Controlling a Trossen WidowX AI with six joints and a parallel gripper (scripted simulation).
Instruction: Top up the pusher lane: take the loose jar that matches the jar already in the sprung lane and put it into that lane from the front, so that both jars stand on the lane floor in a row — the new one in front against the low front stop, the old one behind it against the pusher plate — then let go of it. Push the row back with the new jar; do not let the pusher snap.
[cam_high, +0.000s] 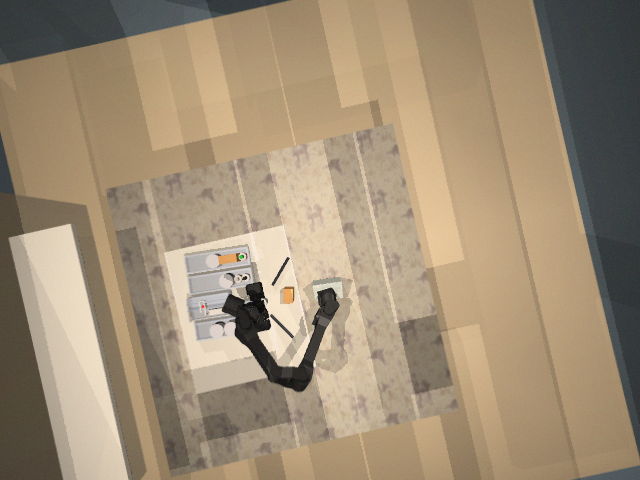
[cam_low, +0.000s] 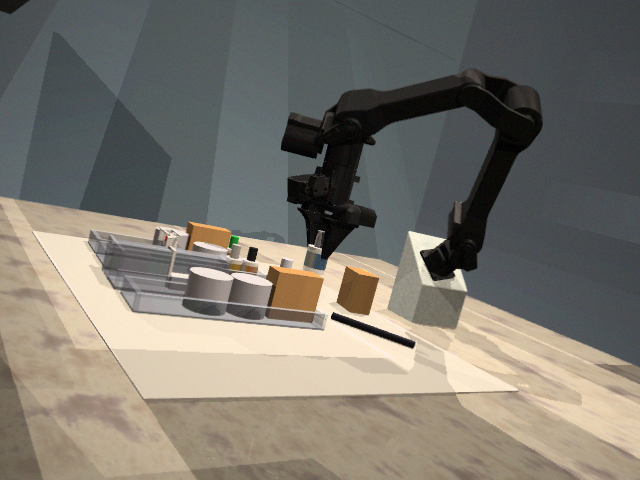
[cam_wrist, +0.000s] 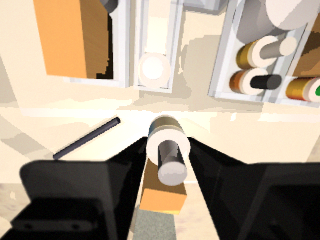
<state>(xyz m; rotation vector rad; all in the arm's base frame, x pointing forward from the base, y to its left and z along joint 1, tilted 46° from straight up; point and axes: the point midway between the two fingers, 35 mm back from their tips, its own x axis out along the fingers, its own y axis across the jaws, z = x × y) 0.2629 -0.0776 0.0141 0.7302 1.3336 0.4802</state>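
Clamped now in the gripper (cam_wrist: 167, 150), loose jar (cam_wrist: 167, 150) above the mat just before the sprung lane (cam_wrist: 155, 50) (twin jar (cam_wrist: 154, 70) waiting at its mouth), grasp and lift done, next probably lining up, pushing in slowly.

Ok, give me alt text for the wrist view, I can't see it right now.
The gripper is shut on a small grey-capped jar, just short of the lanes' front ends. Straight ahead a matching jar stands in a narrow lane. A black rod lies left; an orange block sits below the jar.
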